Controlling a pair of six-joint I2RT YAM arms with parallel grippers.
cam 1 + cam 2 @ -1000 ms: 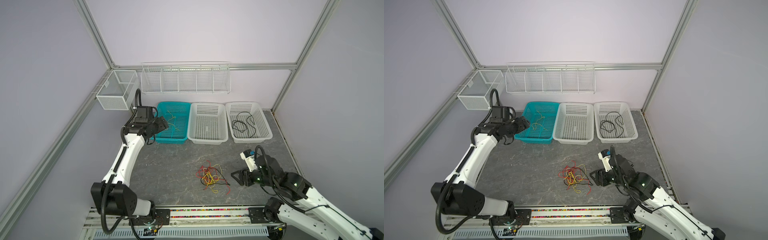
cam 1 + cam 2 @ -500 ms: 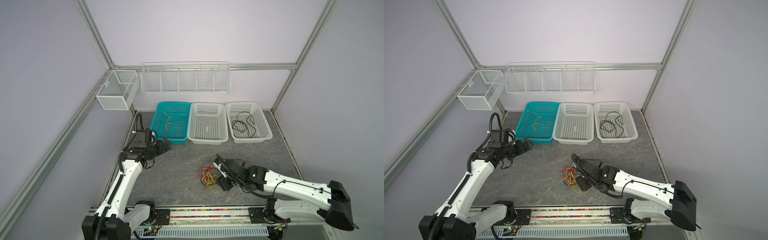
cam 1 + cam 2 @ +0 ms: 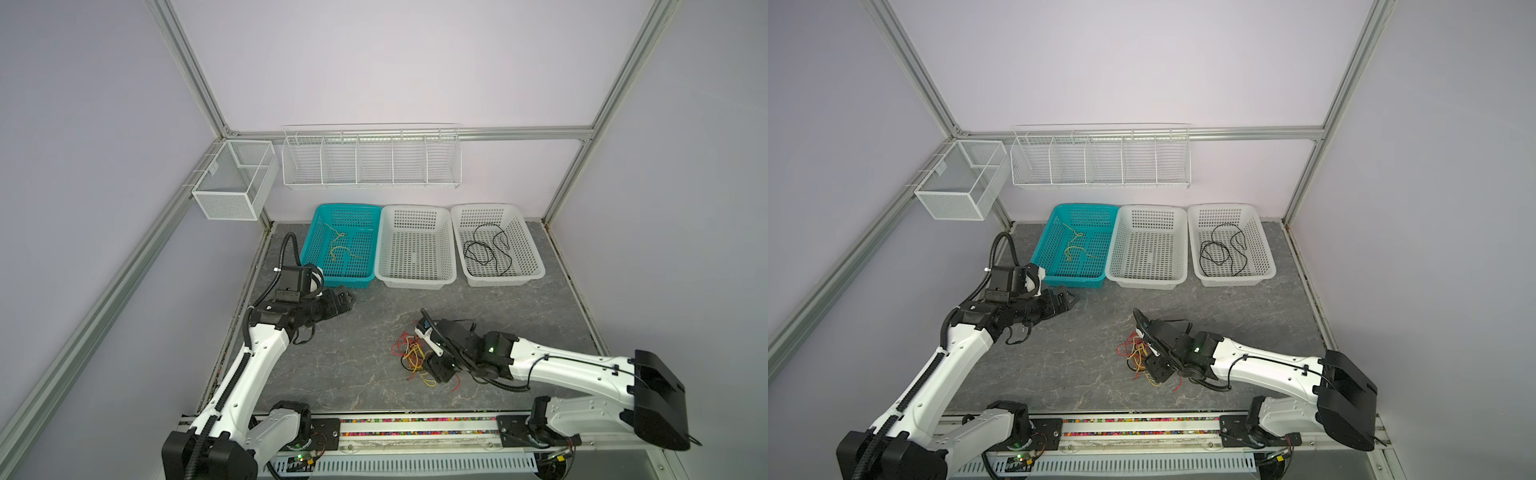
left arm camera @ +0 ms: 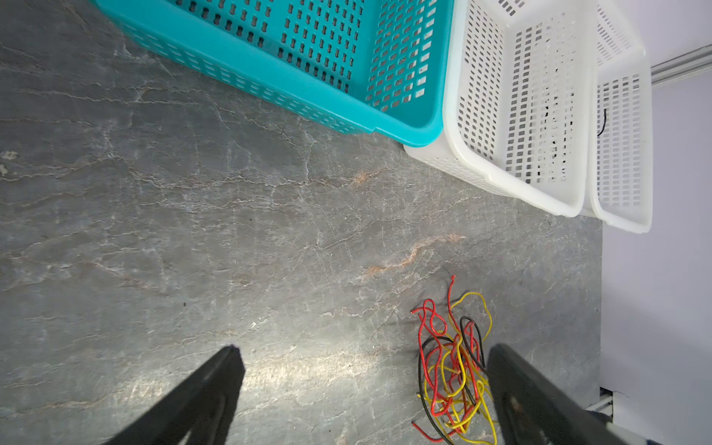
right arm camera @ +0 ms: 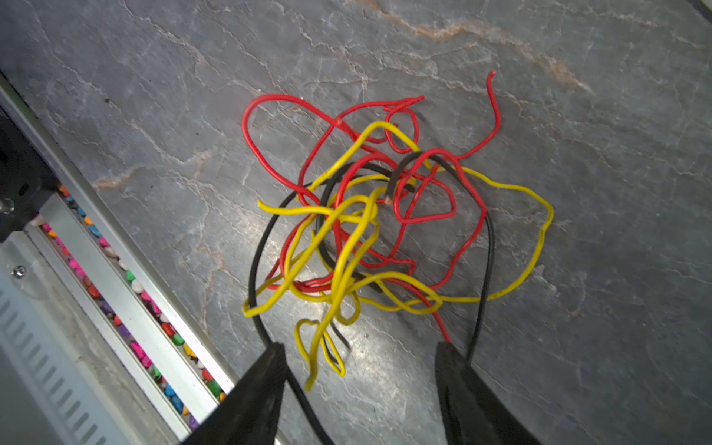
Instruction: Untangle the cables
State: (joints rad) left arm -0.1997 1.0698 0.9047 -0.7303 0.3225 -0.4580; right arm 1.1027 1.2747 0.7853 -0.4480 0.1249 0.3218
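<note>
We see the left claw (image 3: 346, 299) drawn back from the teal basket (image 3: 353, 283), now spread wide above the worktop (image 3: 345, 357), while the right claw (image 3: 431, 351) swings in over the tangled cables (image 3: 409, 353).

White arms (image 3: 573, 374), black joints (image 3: 658, 399), ribbed black conduits (image 3: 290, 234)

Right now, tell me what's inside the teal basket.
A thin yellow cable lies loose in the teal basket. The left arm hides its near corner.

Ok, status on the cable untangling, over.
Left gripper jaws open, empty. Right gripper jaws open, astride edge of tangled cables. Nothing blocking.
</note>
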